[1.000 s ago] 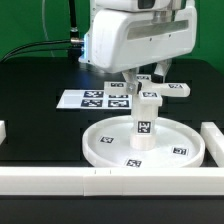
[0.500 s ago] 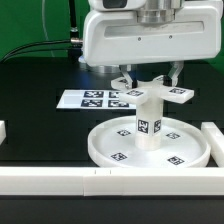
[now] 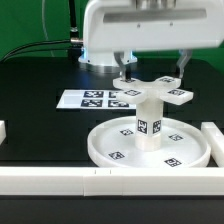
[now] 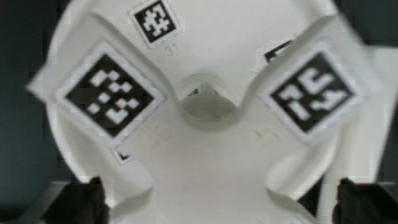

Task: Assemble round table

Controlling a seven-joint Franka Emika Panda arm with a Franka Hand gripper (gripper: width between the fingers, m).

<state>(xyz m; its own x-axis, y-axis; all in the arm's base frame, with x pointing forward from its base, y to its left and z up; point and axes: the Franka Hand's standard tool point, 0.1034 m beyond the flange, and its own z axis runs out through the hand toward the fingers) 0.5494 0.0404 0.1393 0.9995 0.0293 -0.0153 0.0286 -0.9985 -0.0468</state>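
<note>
The large rimmed round disc [image 3: 100, 150] lies flat on the black table. The short cylindrical leg [image 3: 148, 125] stands upright in its middle. The four-armed cross-shaped foot [image 3: 160, 92] sits on top of the leg. My gripper [image 3: 154, 68] hangs at the top of the foot, open, with one finger on each side and nothing between them. In the wrist view the tagged foot [image 4: 205, 150] fills the picture. My gripper [image 4: 217, 200] shows only as dark fingertips [image 4: 71, 200] at both edges, apart from the foot.
The marker board [image 3: 85, 99] lies behind the disc on the exterior view's left. A long white bar [image 3: 60, 180] runs along the front edge. Another bar [image 3: 213, 140] stands at the right, and a short white piece [image 3: 3, 130] at the left edge.
My gripper has opened around the foot. The foot stays on the leg.
</note>
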